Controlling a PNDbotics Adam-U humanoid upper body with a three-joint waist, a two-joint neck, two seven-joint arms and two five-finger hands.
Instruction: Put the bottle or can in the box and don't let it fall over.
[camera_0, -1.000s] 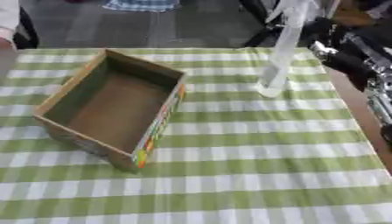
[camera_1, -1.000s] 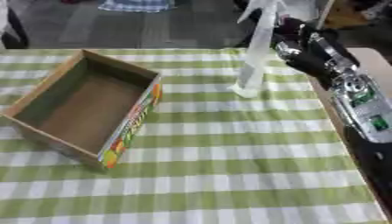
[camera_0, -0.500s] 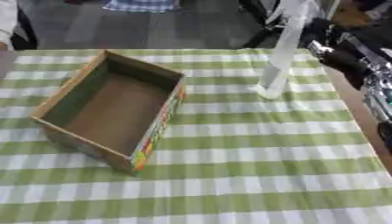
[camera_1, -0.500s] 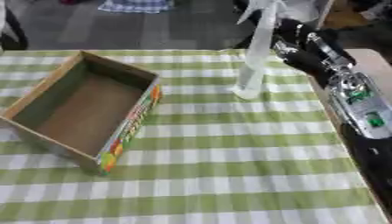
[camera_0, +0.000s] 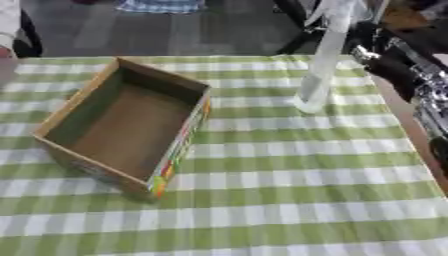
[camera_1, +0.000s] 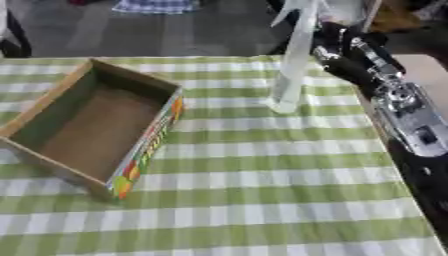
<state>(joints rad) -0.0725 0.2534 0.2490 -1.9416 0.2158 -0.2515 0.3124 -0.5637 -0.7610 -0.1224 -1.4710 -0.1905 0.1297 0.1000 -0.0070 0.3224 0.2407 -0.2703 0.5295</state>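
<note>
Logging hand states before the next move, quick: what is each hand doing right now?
Left hand: not in view.
Right hand: beside the upright clear bottle; whether it grips cannot be told.

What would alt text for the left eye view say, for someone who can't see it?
A tall clear bottle stands upright on a green-and-white checked tablecloth, with the robot's black right arm reaching in beside it from the upper right. To its left sits an open, empty cardboard box; the bottle is not yet inside.

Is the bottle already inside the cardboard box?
No: the clear bottle stands upright on the checked tablecloth, off to the right of the open cardboard box, which holds nothing.
</note>
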